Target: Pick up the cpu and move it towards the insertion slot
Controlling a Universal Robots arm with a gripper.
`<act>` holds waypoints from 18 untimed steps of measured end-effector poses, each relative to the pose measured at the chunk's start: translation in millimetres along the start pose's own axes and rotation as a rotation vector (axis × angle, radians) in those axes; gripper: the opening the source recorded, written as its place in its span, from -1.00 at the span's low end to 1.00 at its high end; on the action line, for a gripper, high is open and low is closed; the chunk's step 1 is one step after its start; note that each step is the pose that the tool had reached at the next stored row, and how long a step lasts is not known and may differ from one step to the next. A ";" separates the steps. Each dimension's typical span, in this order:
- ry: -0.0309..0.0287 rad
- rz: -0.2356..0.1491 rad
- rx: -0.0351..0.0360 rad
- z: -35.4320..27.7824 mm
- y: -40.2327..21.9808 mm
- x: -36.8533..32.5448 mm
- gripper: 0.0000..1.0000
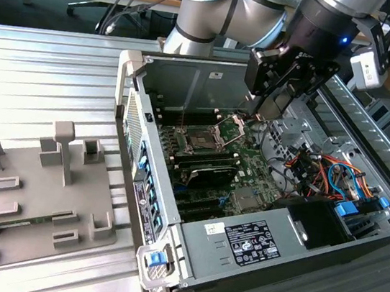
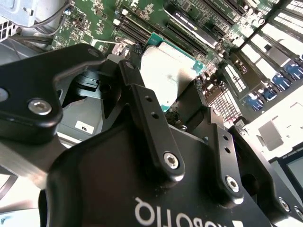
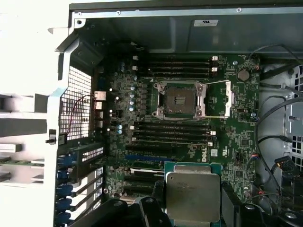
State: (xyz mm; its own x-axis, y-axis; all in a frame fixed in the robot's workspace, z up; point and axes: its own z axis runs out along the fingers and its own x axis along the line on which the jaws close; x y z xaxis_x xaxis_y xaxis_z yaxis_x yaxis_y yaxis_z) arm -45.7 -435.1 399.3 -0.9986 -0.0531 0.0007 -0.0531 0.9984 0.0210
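Observation:
My gripper (image 1: 268, 110) hangs inside the open computer case, shut on the cpu (image 3: 192, 191), a flat square chip with a pale silver top and green edge. In the second wrist view the cpu (image 2: 166, 70) sits between the black fingers (image 2: 142, 106). The insertion slot (image 3: 178, 99) is a square socket with a dark centre and silver frame, and its hinged bracket (image 3: 220, 99) is swung open beside it. In the exterior view the insertion slot (image 1: 201, 141) lies below my gripper and toward that view's left. The cpu is held above the board, apart from the slot.
Long black memory slots (image 3: 173, 131) run between cpu and socket. Case walls (image 1: 190, 80) enclose the board. Cables and blue connectors (image 1: 336, 173) crowd the exterior view's right, with a power supply (image 1: 250, 242) in front. A grey fixture tray (image 1: 35, 196) sits outside at the left.

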 end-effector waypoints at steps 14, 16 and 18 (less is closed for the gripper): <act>0.0000 0.000 0.0002 0.2 -0.8 -14.6 0.09; 0.0000 0.000 0.0002 0.2 -0.8 -15.7 0.09; 0.0000 0.000 0.0002 0.3 -0.9 -17.4 0.09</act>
State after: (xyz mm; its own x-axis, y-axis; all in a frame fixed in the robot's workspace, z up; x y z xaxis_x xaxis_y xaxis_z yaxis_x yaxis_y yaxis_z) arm -28.3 -435.1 399.1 -0.9986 -0.0531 0.0007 -0.0531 0.9984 0.0208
